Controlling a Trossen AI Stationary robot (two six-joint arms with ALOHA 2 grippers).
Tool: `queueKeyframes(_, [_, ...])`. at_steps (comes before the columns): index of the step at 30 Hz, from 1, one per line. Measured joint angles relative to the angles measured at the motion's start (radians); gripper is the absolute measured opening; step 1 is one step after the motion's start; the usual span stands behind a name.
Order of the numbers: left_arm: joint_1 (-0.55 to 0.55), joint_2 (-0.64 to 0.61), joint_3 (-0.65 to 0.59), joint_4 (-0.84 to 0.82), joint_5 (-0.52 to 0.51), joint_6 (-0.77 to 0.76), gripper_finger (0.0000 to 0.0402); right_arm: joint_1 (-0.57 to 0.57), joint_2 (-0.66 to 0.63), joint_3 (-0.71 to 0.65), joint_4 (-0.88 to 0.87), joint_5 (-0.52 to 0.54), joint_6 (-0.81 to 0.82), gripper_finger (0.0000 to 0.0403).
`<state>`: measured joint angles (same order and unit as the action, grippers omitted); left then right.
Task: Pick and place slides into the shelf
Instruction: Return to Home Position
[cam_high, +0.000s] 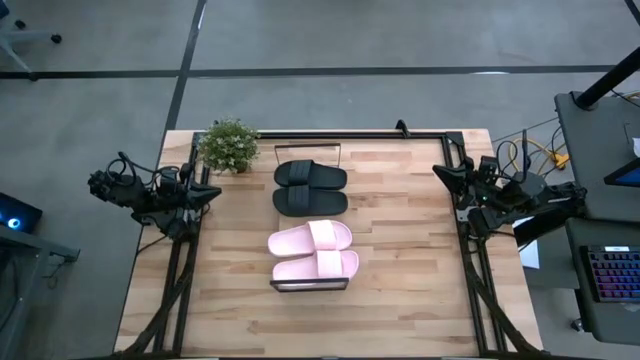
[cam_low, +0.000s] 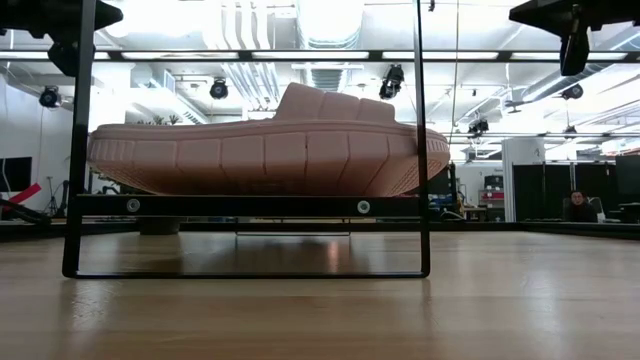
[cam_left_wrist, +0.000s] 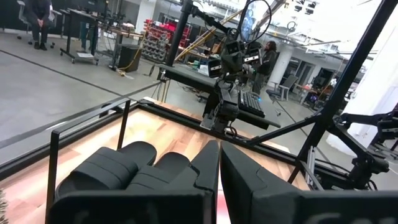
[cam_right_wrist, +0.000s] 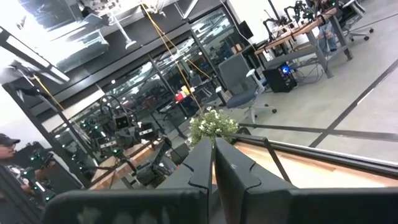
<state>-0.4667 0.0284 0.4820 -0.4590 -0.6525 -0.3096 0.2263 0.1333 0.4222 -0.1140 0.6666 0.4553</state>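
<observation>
All four slides (cam_high: 310, 201) lie on the shelf (cam_high: 310, 286); both arms wait at the sides of the table (cam_high: 400, 300).

You see the black pair (cam_high: 310, 175) side by side at the shelf end near the plant (cam_high: 228, 145). The pink pair (cam_high: 310, 237) lies just beside them at the other end, each slide sole down across the plank. In the low view a pink slide (cam_low: 260, 150) rests level above the shelf's dark end frame. Your left gripper (cam_high: 213, 194) hangs over the table's left edge, fingers (cam_left_wrist: 186, 180) pressed together on nothing. Your right gripper (cam_high: 441, 172) hangs over the right edge, fingers (cam_right_wrist: 199, 168) likewise together and empty. Both are well apart from the slides.
</observation>
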Motion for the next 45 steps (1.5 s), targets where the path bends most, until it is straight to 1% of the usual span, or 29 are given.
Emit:
queueKeyframes(4, [0.0, 0.0, 0.0, 0.001, 0.0, 0.0, 0.0, 0.0, 0.0, 0.0, 0.016, 0.0, -0.009, 0.0008])
queueKeyframes(11, [0.0, 0.0, 0.0, 0.004, 0.0, -0.001, 0.0, 0.0, 0.0, 0.0, 0.101, 0.0, -0.085, 0.0008])
queueKeyframes(21, [0.0, 0.0, 0.0, 0.0, 0.001, 0.0, 0.0, 0.0, 0.0, -0.009, 0.095, -0.011, -0.108, 0.0008])
queueKeyframes(26, [0.0, 0.0, -0.027, 0.001, 0.001, -0.003, 0.0, 0.0, -0.024, -0.05, 0.095, -0.012, -0.087, 0.0008])
queueKeyframes(30, [0.0, 0.0, -0.065, 0.006, -0.001, -0.044, 0.0, 0.001, -0.075, -0.118, 0.108, -0.02, -0.041, 0.0008])
queueKeyframes(34, [0.0, 0.0, -0.082, 0.011, -0.002, -0.076, 0.0, 0.001, -0.134, -0.201, 0.204, -0.043, -0.036, 0.0008])
queueKeyframes(37, [0.0, 0.002, -0.09, 0.025, -0.004, -0.065, 0.0, 0.001, -0.132, -0.262, 0.285, -0.045, -0.043, 0.0008])
queueKeyframes(41, [0.0, 0.0, -0.116, 0.101, -0.008, -0.022, 0.0, 0.001, -0.119, -0.338, 0.411, -0.048, -0.033, 0.0008])
queueKeyframes(45, [0.0, 0.0, -0.158, 0.175, -0.006, -0.018, 0.0, 0.0, -0.122, -0.404, 0.533, -0.059, -0.033, 0.0008])
